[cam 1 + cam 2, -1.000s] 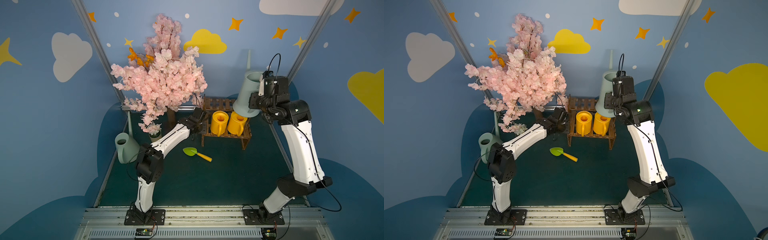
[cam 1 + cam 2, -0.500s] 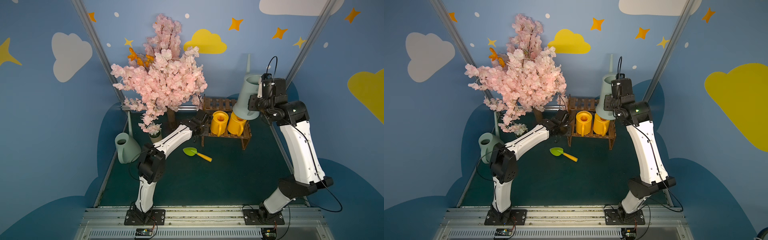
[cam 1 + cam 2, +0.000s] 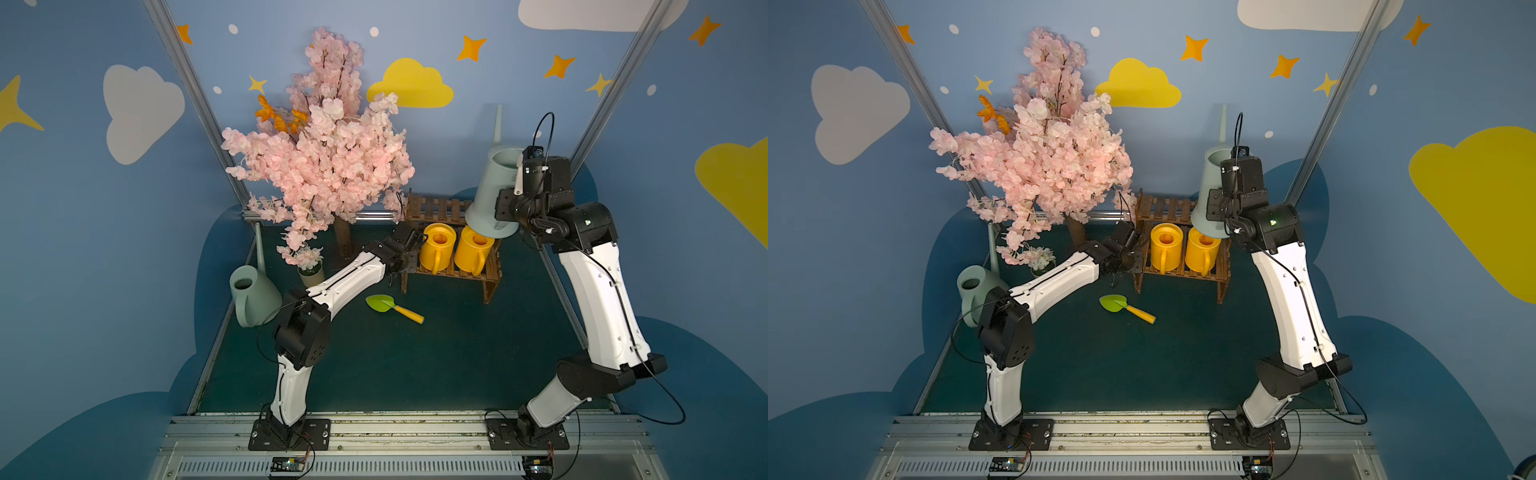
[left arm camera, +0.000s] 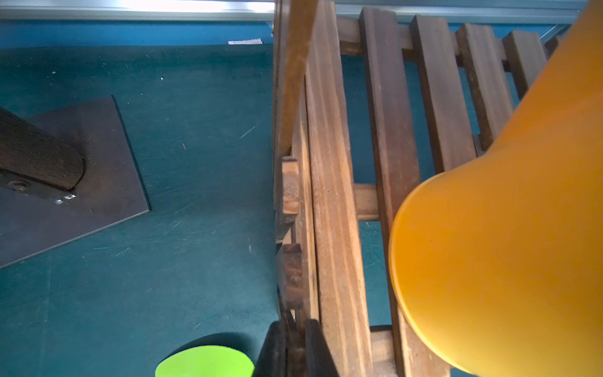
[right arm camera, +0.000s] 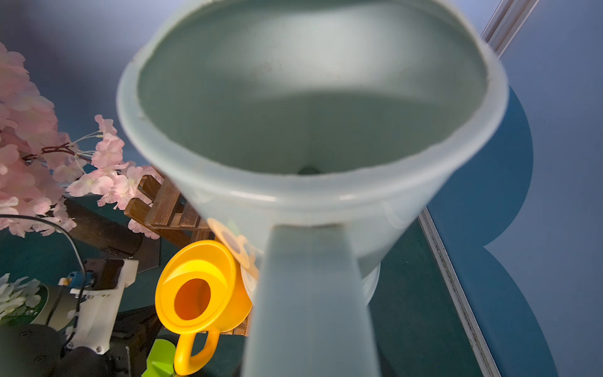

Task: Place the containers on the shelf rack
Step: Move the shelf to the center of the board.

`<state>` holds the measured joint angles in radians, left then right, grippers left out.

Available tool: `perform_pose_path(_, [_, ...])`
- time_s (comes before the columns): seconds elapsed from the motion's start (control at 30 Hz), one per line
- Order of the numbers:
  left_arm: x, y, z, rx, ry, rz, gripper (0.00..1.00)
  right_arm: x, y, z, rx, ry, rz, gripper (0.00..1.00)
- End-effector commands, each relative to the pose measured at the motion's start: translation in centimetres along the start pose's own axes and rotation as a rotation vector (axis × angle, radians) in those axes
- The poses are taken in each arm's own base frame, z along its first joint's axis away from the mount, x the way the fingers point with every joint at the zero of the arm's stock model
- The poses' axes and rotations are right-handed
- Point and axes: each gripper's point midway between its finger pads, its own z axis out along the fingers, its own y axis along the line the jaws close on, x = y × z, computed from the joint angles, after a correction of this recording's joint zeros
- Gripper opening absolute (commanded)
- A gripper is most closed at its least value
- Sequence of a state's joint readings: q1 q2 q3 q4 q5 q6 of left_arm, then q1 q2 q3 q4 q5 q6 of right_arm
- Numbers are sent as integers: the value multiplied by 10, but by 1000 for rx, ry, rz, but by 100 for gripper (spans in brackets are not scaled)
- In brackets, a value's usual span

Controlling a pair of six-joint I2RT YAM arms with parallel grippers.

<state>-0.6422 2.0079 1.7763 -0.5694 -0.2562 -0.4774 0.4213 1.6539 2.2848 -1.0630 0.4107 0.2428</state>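
Well, your right gripper was clamped on the handle of a large pale green-grey plastic watering can, held tilted above the right end of the small dark brown slatted wooden shelf rack. Two small yellow plastic watering cans stood together on its lower tier. Your left gripper pinched the rack's left end frame. A second large green-grey can sat by the left wall.
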Motion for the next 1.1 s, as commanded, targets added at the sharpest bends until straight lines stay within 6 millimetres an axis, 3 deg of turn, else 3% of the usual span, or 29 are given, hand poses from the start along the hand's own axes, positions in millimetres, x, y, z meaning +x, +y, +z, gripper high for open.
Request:
perform_pose_path(0.0, [50, 1, -5, -11, 164, 25, 2, -28, 0, -19, -10, -116, 57, 0])
perform_pose_path(0.43, [61, -7, -23, 36, 166, -28, 2, -35, 21, -1, -10, -143, 24, 0])
perform_pose_path(0.8, [65, -6, -33, 36, 150, -102, 4, -25, 31, 31, 18, -109, 4, 0])
perform_pose_path(1.07, [67, -6, -33, 38, 143, -100, 7, -15, 33, 41, 28, -72, 20, 0])
